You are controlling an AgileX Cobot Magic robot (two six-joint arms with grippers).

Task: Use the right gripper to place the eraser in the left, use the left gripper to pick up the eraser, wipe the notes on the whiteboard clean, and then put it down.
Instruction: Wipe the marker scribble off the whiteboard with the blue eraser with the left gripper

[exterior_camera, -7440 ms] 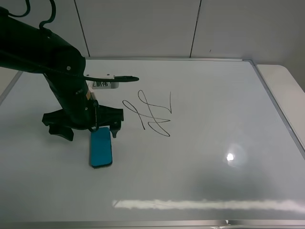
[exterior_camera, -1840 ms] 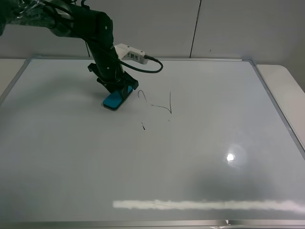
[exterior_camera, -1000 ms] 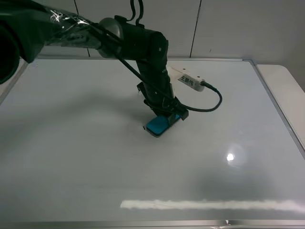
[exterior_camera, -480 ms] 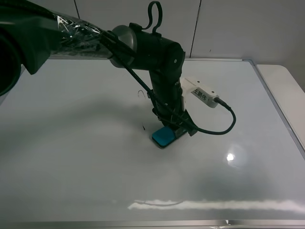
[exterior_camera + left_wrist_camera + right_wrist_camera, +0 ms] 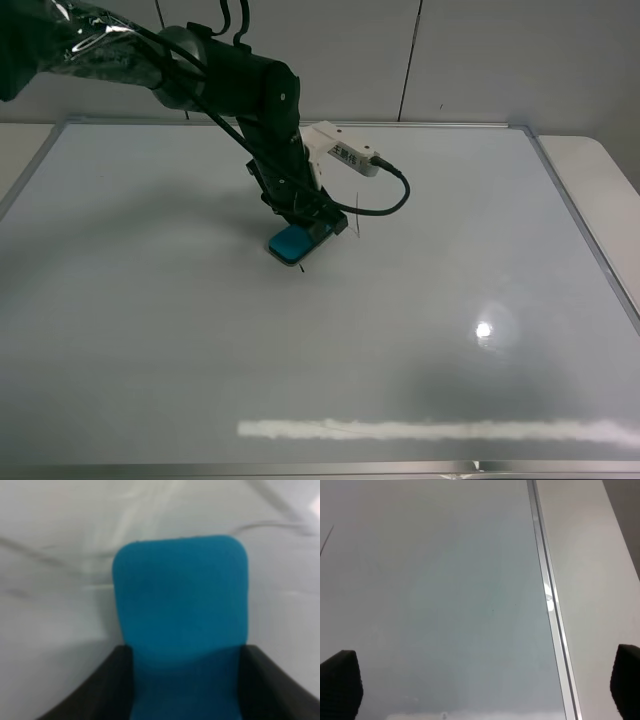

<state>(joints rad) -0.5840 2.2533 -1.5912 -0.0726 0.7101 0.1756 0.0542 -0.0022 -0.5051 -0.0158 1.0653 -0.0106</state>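
Eraser [image 5: 290, 242] sits clamped in left claw [image 5: 308, 229], pressed on whiteboard [image 5: 450, 300].

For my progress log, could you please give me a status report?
Left gripper shut on the eraser, pressed to the whiteboard. Right gripper open, empty. Thin stroke of the notes not yet wiped. Nothing in the way.

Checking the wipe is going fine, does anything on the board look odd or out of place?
Nothing stands out. The left gripper holds the eraser on the whiteboard, jaws shut. Thin black bits of the notes beside it are not yet wiped.
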